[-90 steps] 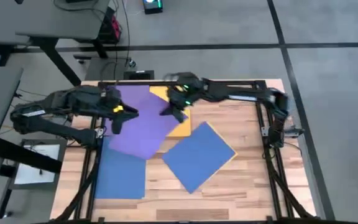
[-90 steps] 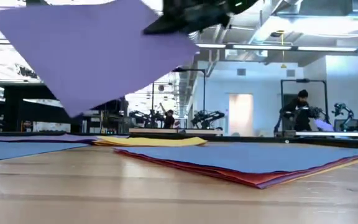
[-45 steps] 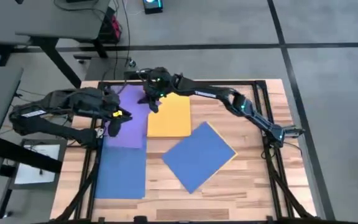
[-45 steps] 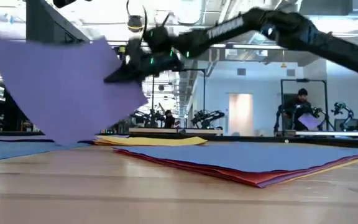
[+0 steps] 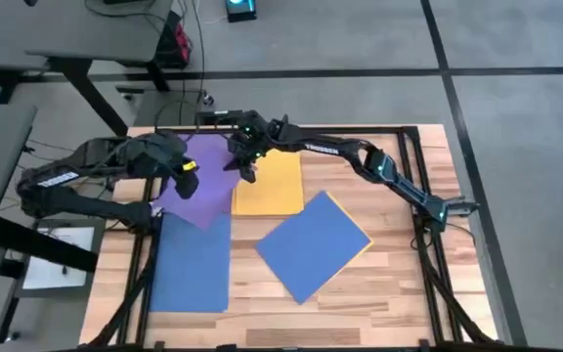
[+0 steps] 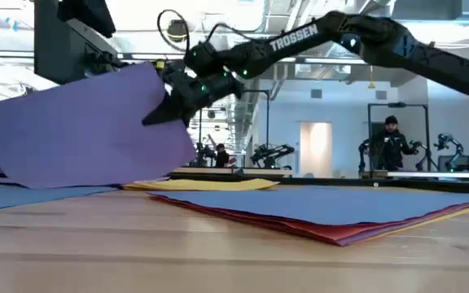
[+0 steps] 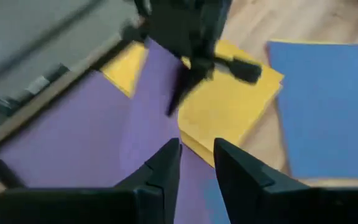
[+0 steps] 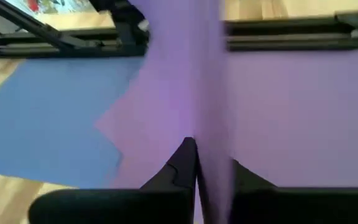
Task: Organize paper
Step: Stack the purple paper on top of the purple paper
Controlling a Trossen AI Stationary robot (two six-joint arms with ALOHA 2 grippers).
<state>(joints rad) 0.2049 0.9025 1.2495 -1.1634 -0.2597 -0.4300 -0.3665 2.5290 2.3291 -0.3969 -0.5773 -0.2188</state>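
Note:
A purple sheet of paper [image 5: 203,191] hangs raised and tilted over the table's far left part [image 6: 80,130], with my right gripper [image 5: 245,164] shut on it. My left gripper [image 5: 185,176] hovers over the sheet's left part. Its fingers [image 7: 169,165] stand a small gap apart with nothing seen between them, and I cannot tell whether they touch the sheet. A yellow sheet [image 5: 270,186] lies flat beside the purple one. One blue sheet [image 5: 192,269] lies at the near left. Another blue sheet [image 5: 313,244] tops a skewed stack at the centre. My right gripper pinches the purple sheet between its two fingers at the sheet's upper right edge [image 6: 163,104]. The fingers slant down from the right. In the right wrist view the sheet runs edge-on between them [image 8: 207,134]. It hangs tilted below the fingers, its lower edge [image 6: 96,181] close above the table.
The centre stack shows red and yellow edges under its blue top [image 6: 340,232]. A black frame [image 5: 409,132] rims the table. Bare wood [image 5: 409,293] lies at the near right. A person [image 6: 391,142] stands far off in the room.
My right gripper has carried the purple sheet toward the table's far left, off the yellow sheet, which now lies uncovered. The sheet has come lower and tipped, its right edge staying highest. My left gripper has kept over the sheet's left part.

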